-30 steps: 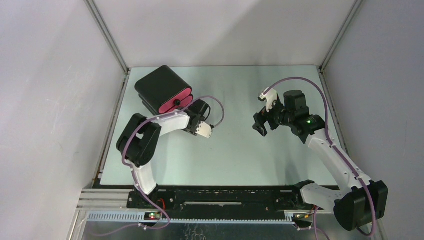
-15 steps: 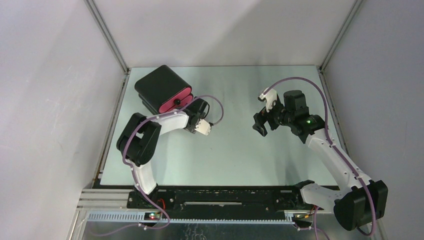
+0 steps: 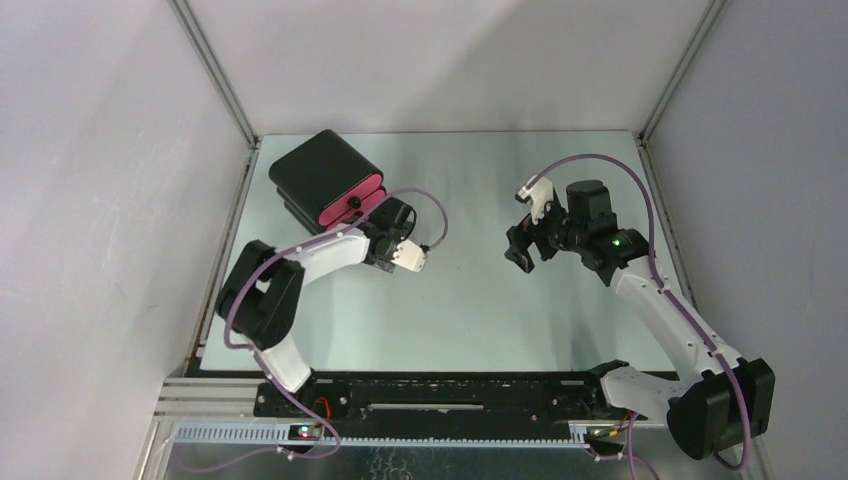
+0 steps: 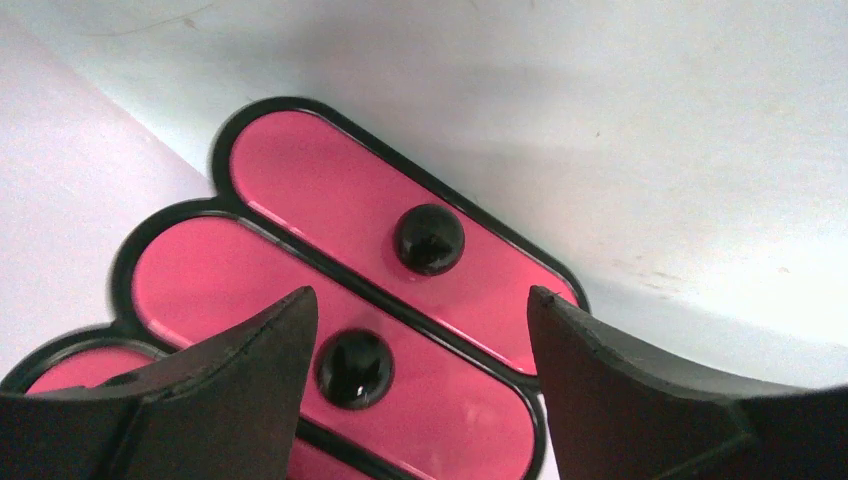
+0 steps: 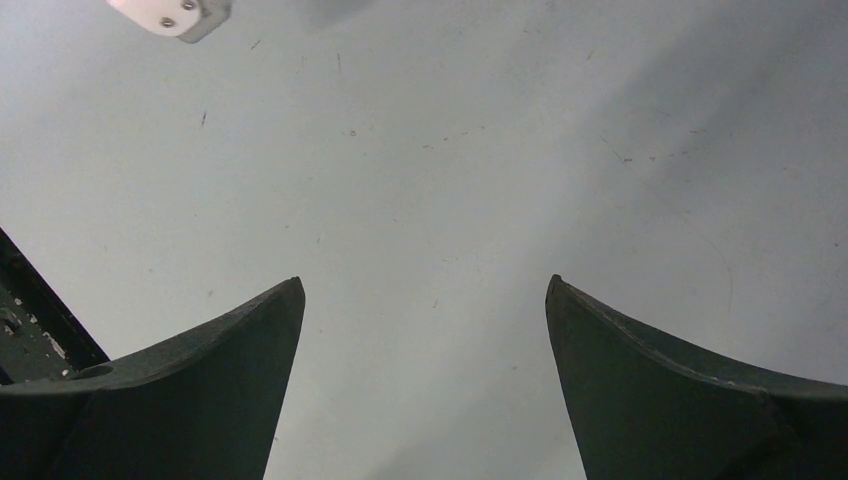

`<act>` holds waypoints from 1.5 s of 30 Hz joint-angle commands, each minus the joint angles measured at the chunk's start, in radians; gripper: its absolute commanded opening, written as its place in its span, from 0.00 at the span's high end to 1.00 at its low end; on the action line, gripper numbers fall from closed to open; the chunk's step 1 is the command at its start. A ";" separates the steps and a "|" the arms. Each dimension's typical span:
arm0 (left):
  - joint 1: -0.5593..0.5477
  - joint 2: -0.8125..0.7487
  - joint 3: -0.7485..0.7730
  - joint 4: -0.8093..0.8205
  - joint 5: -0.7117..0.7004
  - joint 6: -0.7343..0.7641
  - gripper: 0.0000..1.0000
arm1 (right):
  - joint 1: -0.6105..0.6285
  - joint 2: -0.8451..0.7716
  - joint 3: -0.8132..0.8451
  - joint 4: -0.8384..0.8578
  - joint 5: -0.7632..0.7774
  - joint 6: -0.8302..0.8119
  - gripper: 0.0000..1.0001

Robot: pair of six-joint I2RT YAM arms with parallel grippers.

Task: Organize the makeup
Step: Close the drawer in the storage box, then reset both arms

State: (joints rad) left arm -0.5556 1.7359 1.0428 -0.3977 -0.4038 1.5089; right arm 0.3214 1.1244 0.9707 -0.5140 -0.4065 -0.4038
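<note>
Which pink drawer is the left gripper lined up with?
The middle drawer: its black knob sits between the fingers of the open left gripper. The neighbouring drawer's knob lies past the fingertips; the third drawer is mostly hidden.

The makeup is out of sight in all three views, so its look and place cannot be told.

Lowest pink drawer [image 4: 70,368] is mostly hidden behind the left pincer [image 4: 420,300] and cut by the bottom edge; the middle pink drawer [image 4: 220,290] is cut there too, and the wrist view crops the black box [image 3: 320,170] body out except for its rims around the drawers. From above, the left pincer tips sit tucked under the wrist against the box front, too dark to separate. Right wrist view: white screwed piece [image 5: 170,15] clipped by the top edge, dark strip [image 5: 30,320] half behind the right pincer [image 5: 422,280], neither identifiable.
</note>
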 commanded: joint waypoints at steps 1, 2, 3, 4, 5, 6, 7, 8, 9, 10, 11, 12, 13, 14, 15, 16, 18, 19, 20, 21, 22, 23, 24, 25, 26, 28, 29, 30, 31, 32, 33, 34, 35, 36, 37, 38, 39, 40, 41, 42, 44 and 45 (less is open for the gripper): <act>-0.030 -0.168 -0.018 -0.098 0.197 -0.192 0.17 | -0.004 -0.010 0.000 0.016 0.009 -0.004 0.00; -0.029 -0.188 -0.020 -0.108 0.241 -0.234 0.16 | -0.005 -0.011 0.000 0.020 0.018 -0.001 0.00; -0.030 -0.218 -0.027 -0.110 0.280 -0.279 0.14 | -0.005 -0.012 0.000 0.028 0.036 0.003 0.00; -0.028 -0.259 -0.037 -0.107 0.313 -0.319 0.13 | -0.005 -0.013 0.000 0.038 0.066 0.009 0.00; -0.025 -0.294 -0.051 -0.098 0.348 -0.364 0.12 | -0.005 -0.015 0.000 0.050 0.093 0.017 0.00; -0.022 -0.331 -0.070 -0.081 0.379 -0.407 0.12 | -0.005 -0.018 0.000 0.060 0.120 0.023 0.00; -0.015 -0.369 -0.090 -0.053 0.394 -0.450 0.11 | -0.005 -0.022 0.000 0.072 0.147 0.028 0.00; -0.009 -0.408 -0.118 -0.013 0.426 -0.499 0.10 | -0.005 -0.026 0.002 0.082 0.171 0.035 0.00; 0.002 -0.445 -0.141 0.029 0.438 -0.544 0.08 | -0.005 -0.030 0.004 0.088 0.191 0.037 0.00; 0.016 -0.484 -0.167 0.074 0.450 -0.595 0.07 | -0.005 -0.031 0.009 0.088 0.217 0.041 0.00; 0.032 -0.522 -0.191 0.137 0.457 -0.671 0.04 | -0.007 -0.030 0.017 0.088 0.245 0.048 0.00; 0.053 -0.556 -0.211 0.177 0.466 -0.726 0.02 | -0.007 -0.029 0.019 0.097 0.279 0.064 0.00; 0.076 -0.591 -0.231 0.215 0.479 -0.788 0.01 | -0.007 -0.029 0.020 0.110 0.318 0.089 0.00; 0.101 -0.622 -0.250 0.246 0.492 -0.845 0.00 | -0.006 -0.029 0.022 0.119 0.349 0.096 0.00; 0.127 -0.660 -0.260 0.281 0.497 -0.905 0.00 | -0.006 -0.029 0.022 0.120 0.378 0.098 0.00; 0.155 -0.692 -0.284 0.318 0.499 -0.969 0.00 | -0.007 -0.031 0.022 0.124 0.399 0.100 0.00; 0.214 -0.757 -0.311 0.384 0.504 -1.093 0.00 | -0.007 -0.038 0.022 0.133 0.446 0.111 0.00; 0.244 -0.786 -0.331 0.410 0.502 -1.151 0.00 | -0.008 -0.045 0.023 0.135 0.456 0.123 0.00; 0.288 -0.817 -0.344 0.439 0.501 -1.202 0.00 | -0.012 -0.055 0.022 0.135 0.453 0.134 0.00; 0.321 -0.849 -0.358 0.460 0.494 -1.251 0.00 | -0.020 -0.066 0.022 0.137 0.447 0.150 0.00; 0.354 -0.879 -0.372 0.483 0.482 -1.294 0.00 | -0.029 -0.078 0.022 0.139 0.438 0.169 0.00; 0.391 -0.912 -0.387 0.503 0.470 -1.327 0.00 | -0.045 -0.089 0.022 0.140 0.423 0.187 0.00; 0.422 -0.952 -0.401 0.522 0.452 -1.359 0.00 | -0.068 -0.100 0.022 0.143 0.418 0.205 0.00; 0.459 -0.981 -0.412 0.540 0.425 -1.395 0.00 | -0.087 -0.112 0.022 0.142 0.384 0.220 0.00; 0.493 -1.011 -0.421 0.553 0.409 -1.429 0.00 | -0.109 -0.122 0.022 0.142 0.360 0.236 0.00; 0.548 -1.061 -0.424 0.545 0.377 -1.479 0.00 | -0.147 -0.144 0.022 0.132 0.315 0.260 0.00; 0.592 -1.085 -0.425 0.534 0.380 -1.498 0.00 | -0.161 -0.157 0.022 0.124 0.292 0.268 0.00; 0.618 -1.108 -0.424 0.522 0.381 -1.502 0.00 | -0.171 -0.167 0.022 0.113 0.270 0.272 0.00; 0.636 -1.133 -0.426 0.511 0.373 -1.523 0.00 | -0.176 -0.177 0.022 0.102 0.253 0.272 0.00; 0.647 -1.156 -0.430 0.501 0.361 -1.541 0.00 | -0.177 -0.186 0.022 0.089 0.243 0.272 0.00; 0.654 -1.178 -0.433 0.489 0.342 -1.552 0.00 | -0.177 -0.195 0.022 0.076 0.239 0.274 0.00; 0.658 -1.198 -0.436 0.474 0.336 -1.555 0.00 | -0.177 -0.203 0.019 0.074 0.240 0.276 0.00; 0.660 -1.214 -0.436 0.457 0.337 -1.551 0.00 | -0.177 -0.212 0.016 0.071 0.243 0.276 0.00; 0.660 -1.230 -0.436 0.439 0.341 -1.547 0.00 | -0.177 -0.221 0.016 0.067 0.248 0.276 0.00; 0.660 -1.245 -0.435 0.420 0.345 -1.545 0.00 | -0.177 -0.230 0.016 0.063 0.255 0.276 0.00; 0.660 -1.262 -0.435 0.406 0.354 -1.540 0.00 | -0.179 -0.244 0.014 0.059 0.267 0.273 0.00; 0.660 -1.279 -0.436 0.378 0.369 -1.534 0.00 | -0.178 -0.260 0.010 0.057 0.273 0.268 0.00; 0.660 -1.298 -0.435 0.357 0.386 -1.528 0.00 | -0.179 -0.283 0.005 0.052 0.274 0.261 0.00; 0.660 -1.324 -0.437 0.343 0.394 -1.520 0.00 | -0.179 -0.308 -0.007 0.049 0.275 0.256 0.00; 0.661 -1.344 -0.439 0.329 0.409 -1.515 0.00 | -0.179 -0.335 -0.020 0.047 0.279 0.253 0.00; 0.660 -1.385 -0.450 0.316 0.443 -1.511 0.00 | -0.181 -0.394 -0.054 0.049 0.292 0.243 0.00; 0.660 -1.402 -0.457 0.317 0.459 -1.510 0.00 | -0.182 -0.436 -0.073 0.052 0.297 0.236 0.00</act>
State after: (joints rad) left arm 0.0971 0.3916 0.6231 -0.0364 -0.0135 -0.0002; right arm 0.1452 0.8001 0.9398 -0.4606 -0.1322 -0.1520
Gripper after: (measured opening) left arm 0.996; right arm 0.998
